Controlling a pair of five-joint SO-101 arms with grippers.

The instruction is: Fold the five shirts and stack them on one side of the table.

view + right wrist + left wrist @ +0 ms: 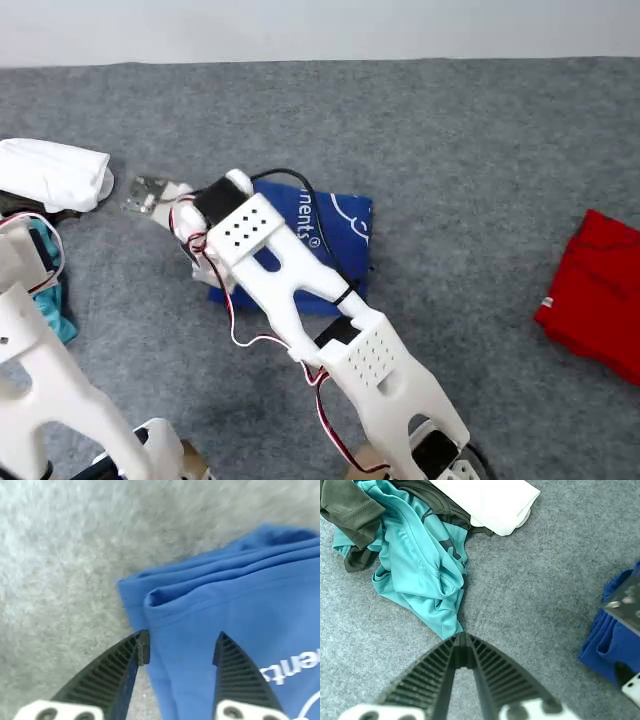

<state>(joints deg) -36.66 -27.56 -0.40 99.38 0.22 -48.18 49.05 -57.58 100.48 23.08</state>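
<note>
One table (450, 130) holds five shirts: blue shirt (345, 235) folded at centre, red shirt (595, 290) well apart, white shirt (55, 172), teal shirt (415, 555) and dark shirt (345, 505) heaped together. Jaws of right gripper (182, 642) open astride the blue shirt's edge. Jaws of left gripper (463, 642) closed near the teal shirt.

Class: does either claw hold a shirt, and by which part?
Neither: left claw shut, empty; right claw open at the edge of the blue shirt.

Grey, fuzzy, carpet-like table covering (480, 150), stretching edge to edge under soft, even light. Beyond its far edge, a plain off-white strip of wall (320, 30). Up close in the wrist views, coarse matted grey fibres, faintly mottled.
</note>
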